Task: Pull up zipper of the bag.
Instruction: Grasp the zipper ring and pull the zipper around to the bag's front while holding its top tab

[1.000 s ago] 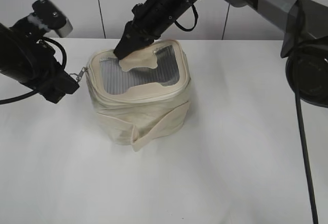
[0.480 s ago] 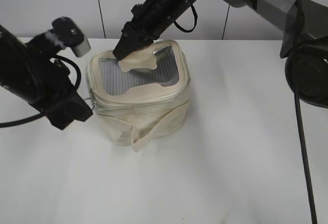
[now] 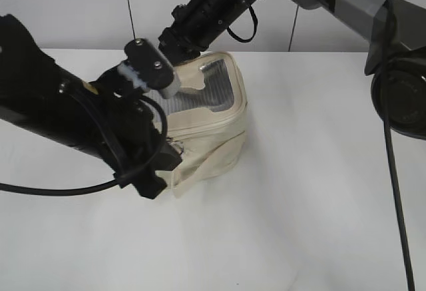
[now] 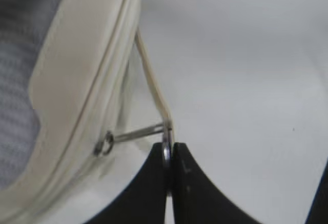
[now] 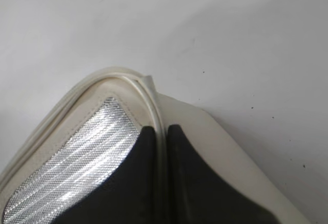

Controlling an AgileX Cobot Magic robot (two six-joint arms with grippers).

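Note:
The cream bag stands mid-table, its grey mesh top partly hidden by my left arm. My left gripper is at the middle of the bag's front side. In the left wrist view it is shut on the ring of a silver zipper pull, which runs taut to the slider on the cream zipper track. My right gripper is at the bag's far top edge. In the right wrist view it is shut on the bag's cream top rim, beside the mesh.
The white table stretches to the right of and in front of the bag. The loose cream strap hangs at the bag's front. My left arm lies across the left of the table. A pale wall stands behind.
My left gripper has swung from the bag's left side round past the front left corner to the middle of its front side, holding the zipper pull. The right gripper has stayed on the far rim.

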